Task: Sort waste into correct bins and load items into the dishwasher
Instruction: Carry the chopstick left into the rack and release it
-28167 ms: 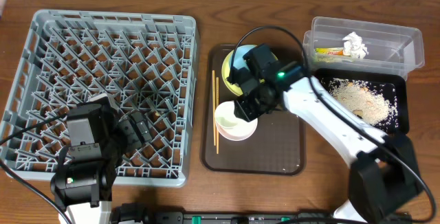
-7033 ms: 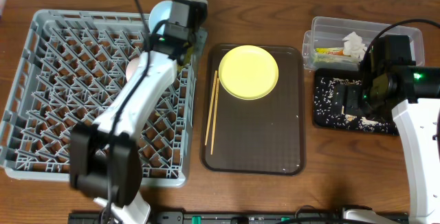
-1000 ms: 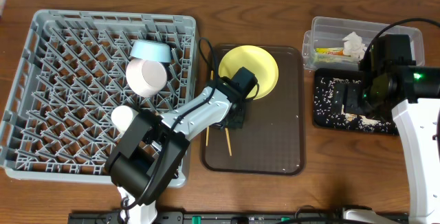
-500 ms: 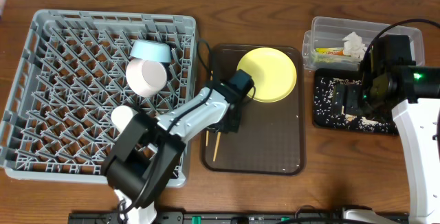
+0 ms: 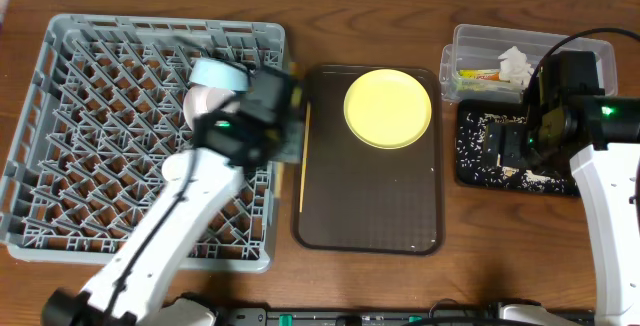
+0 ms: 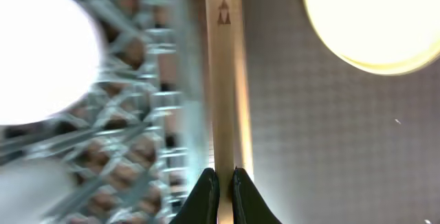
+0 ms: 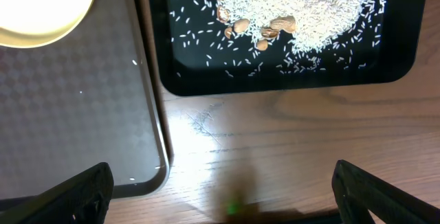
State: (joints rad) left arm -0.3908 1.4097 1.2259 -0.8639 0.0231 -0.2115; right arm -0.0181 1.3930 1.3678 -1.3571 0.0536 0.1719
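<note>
1. The left gripper (image 6: 225, 186) has its jaws pinched almost shut on the near end of one wooden chopstick (image 6: 225, 80). It runs straight away from the fingertips.
2. From overhead, the other chopstick lies along the left edge of the brown serving tray (image 5: 370, 226), just beside the right wall of the grey dish rack (image 5: 120, 166). The held one is lifted off the tray.
3. The right gripper (image 7: 220, 189) hangs with its jaws spread wide and holds nothing. It is above bare table just beside the black tray (image 7: 275, 86).
4. The waste looks sorted to me. The white tissue (image 5: 516, 64) and the green-yellow wrapper (image 5: 478, 74) sit in the clear tub (image 5: 590, 61), and the rice and crumbs (image 7: 289, 4) are heaped in the black tray. A few stray grains dot the brown tray.
5. 2 bowls are loaded. The light blue bowl (image 5: 220, 74) and the white bowl (image 5: 200, 106) rest in the rack near its upper right corner.
6. 2 items are left, by my judgement: the chopsticks, one now being handled, and the yellow plate (image 5: 388, 109), which lies flat at the top of the brown tray. I cannot find the small cup, as the left arm hides part of the rack.
</note>
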